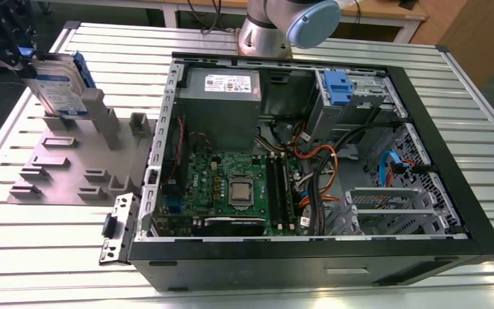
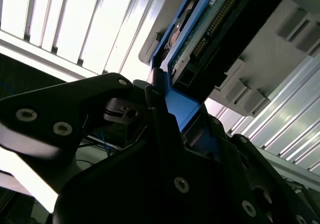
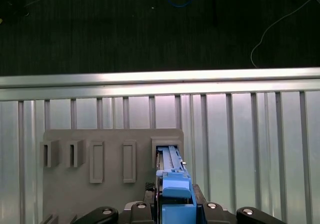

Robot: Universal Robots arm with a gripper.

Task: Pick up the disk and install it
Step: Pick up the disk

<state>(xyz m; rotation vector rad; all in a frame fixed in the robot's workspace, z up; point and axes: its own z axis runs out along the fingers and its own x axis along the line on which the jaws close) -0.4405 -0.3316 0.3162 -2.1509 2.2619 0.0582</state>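
1. The arm [image 1: 262, 35] is a silver-grey tube with a rounded pale blue cap [image 1: 314, 22].
2. The tool [image 2: 182, 112] is matt black, its flat angular links fixed by small silver screws [image 2: 181, 184].

Bright, even light; glare on metal table [image 1: 24, 257].

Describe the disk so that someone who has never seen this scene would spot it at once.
On the exterior view's left of the open computer case lies a grey slotted holder. The disk stands upright at its far end, held by the gripper. Unlike the boxy grey power supply, it is flat, silver, white-and-blue labelled and blue-railed.
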